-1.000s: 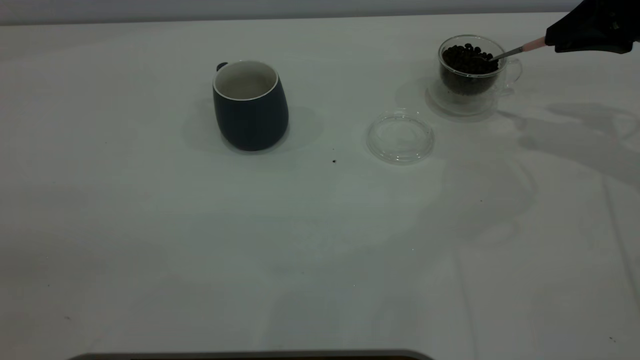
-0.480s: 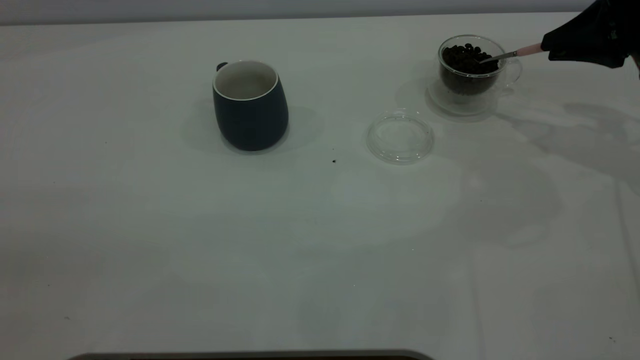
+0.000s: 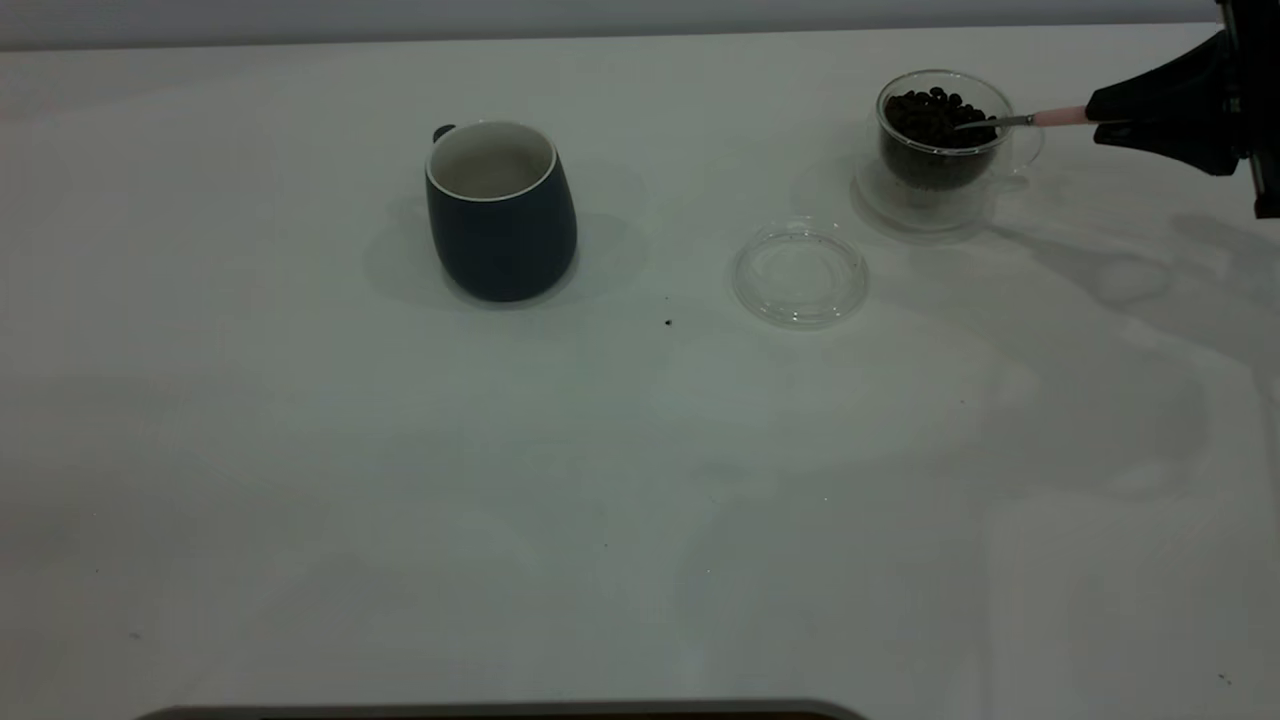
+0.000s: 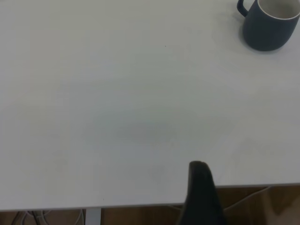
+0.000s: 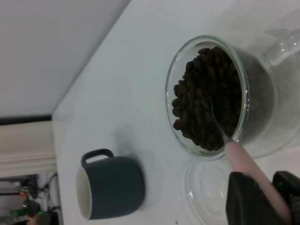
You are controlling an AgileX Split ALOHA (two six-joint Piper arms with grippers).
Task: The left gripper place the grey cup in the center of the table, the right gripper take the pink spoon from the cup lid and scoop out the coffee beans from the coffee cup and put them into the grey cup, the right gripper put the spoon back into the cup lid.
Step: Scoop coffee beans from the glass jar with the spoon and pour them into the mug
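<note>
Over at the far right edge of the table (image 3: 640,480) the right gripper (image 3: 1105,122) reaches in, its black fingers clamped on the pale pink handle of the pink spoon (image 3: 1030,119). The spoon lies nearly level, its metal neck crossing the rim of the coffee cup (image 3: 940,150) and its bowl down among the coffee beans (image 3: 932,112). From the right wrist camera the gripper's fingers (image 5: 246,199) pinch the pink spoon (image 5: 243,159) at the handle, and the shiny bowl is sunk into the heap of coffee beans (image 5: 206,93), which fills the clear glass coffee cup (image 5: 262,89) almost to the rim. The cup's clear handle points toward the gripper's side.

The cup lid (image 3: 800,273) lies flat on the table, just in front of the coffee cup and a little toward the middle, with nothing in it. It shows again in the wrist view as a faint clear disc (image 5: 206,187) near the glass cup.

The grey cup (image 3: 500,210) stands upright near the middle of the table, well apart from the lid and the glass cup, its white inside looking empty and its small dark handle turned toward the back. The left wrist camera sees the same grey cup (image 4: 269,23) far off across bare tabletop. The left gripper (image 4: 200,197) hangs at the table's near edge, away from everything; only one dark finger shows, but it is wide open.
</note>
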